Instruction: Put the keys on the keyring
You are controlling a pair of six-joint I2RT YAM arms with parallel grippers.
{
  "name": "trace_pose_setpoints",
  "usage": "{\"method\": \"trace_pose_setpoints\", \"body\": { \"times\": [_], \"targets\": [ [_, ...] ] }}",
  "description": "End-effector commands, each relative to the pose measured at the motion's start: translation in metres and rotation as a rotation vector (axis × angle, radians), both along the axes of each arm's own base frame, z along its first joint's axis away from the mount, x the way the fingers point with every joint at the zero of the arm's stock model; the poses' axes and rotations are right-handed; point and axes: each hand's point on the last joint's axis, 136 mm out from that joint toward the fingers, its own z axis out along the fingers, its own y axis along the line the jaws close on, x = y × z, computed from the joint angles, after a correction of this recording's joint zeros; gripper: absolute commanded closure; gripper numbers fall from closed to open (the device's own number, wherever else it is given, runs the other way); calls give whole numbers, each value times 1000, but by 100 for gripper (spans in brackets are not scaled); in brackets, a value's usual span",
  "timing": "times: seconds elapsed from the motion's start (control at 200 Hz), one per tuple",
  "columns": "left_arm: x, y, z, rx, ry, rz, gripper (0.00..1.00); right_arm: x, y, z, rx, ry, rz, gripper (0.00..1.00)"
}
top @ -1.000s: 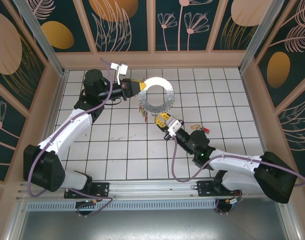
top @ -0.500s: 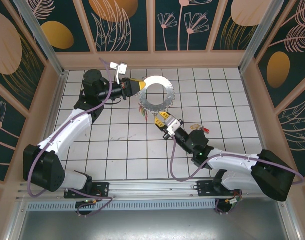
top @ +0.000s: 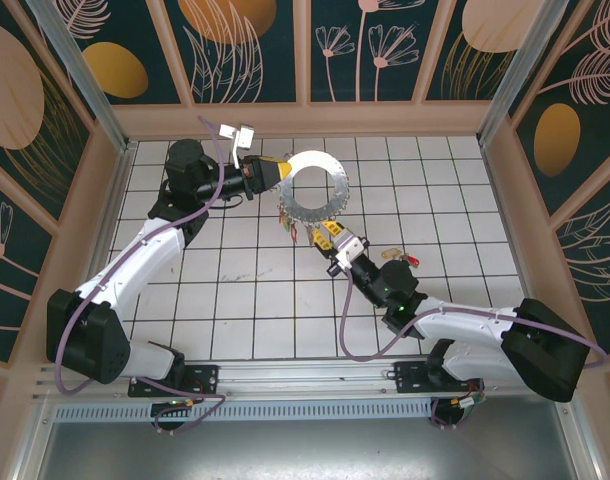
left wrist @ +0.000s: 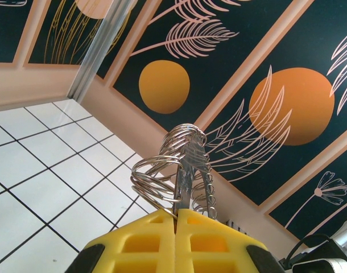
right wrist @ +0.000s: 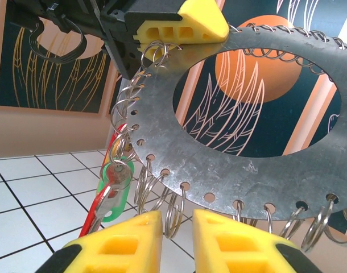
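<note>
"Starting with the left jaws, what did they have?" Mara asked.

"They were clamped tight, yellow pads [left wrist: 145, 244] pressed flat together at the bottom of the left wrist view, pinching the rim of the keyring [right wrist: 236, 170]. That held it up off the tabletop [top: 235, 290], in the upper middle of the overhead view."

"And the right jaws?"

"Low centre in their own camera, just under the ring's lower edge, parted by a narrow slot. One wire loop [right wrist: 173, 219] hung in that slot. Whether the jaws nipped it or merely framed it, I couldn't tell."

"Where were the keys [right wrist: 118, 190]?"

"One green-headed and two red-headed dangled from loops at the ring's lower left. A small red-tipped cluster [top: 400, 258] lay on the tiles right of centre overhead, too small to name."

"How did you think the threading ought to go?"

"Slowly, by my judgement. The left side should keep the ring steady and face-on while the right works one loop alone. Those loops crowded each other, so a wide pinch could snag the neighbours."

"What was it all made of?"

"The ring was a flat band of dull, mottled grey metal, punched with small holes round its outer edge, many carrying a thin coil of bright wire. The key heads were glossy plastic. The pads looked moulded and hollow-ribbed, so I reckoned thin wire might twist between them."
</note>
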Motion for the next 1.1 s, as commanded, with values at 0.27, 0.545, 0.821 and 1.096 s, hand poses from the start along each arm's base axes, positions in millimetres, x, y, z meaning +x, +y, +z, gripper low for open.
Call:
{"method": "trace_pose_setpoints", "body": {
  "times": [0.27, 0.545, 0.821, 1.096],
  "targets": [
    [-13, -1, 20, -37, -56, -30, 100, 3, 0, 19, 63, -40, -23, 80],
    [-14, 0, 21, -38, -56, -30, 100, 4, 0, 22, 81, -49, -26, 82],
    [-14, 0, 22, -41, -57, -26, 100, 5, 1, 20, 81, -43, -24, 85],
    [-6, 4, 20, -50, -46, 33, 100, 5, 0, 14, 60, -27, -30, 94]
  ]
}}
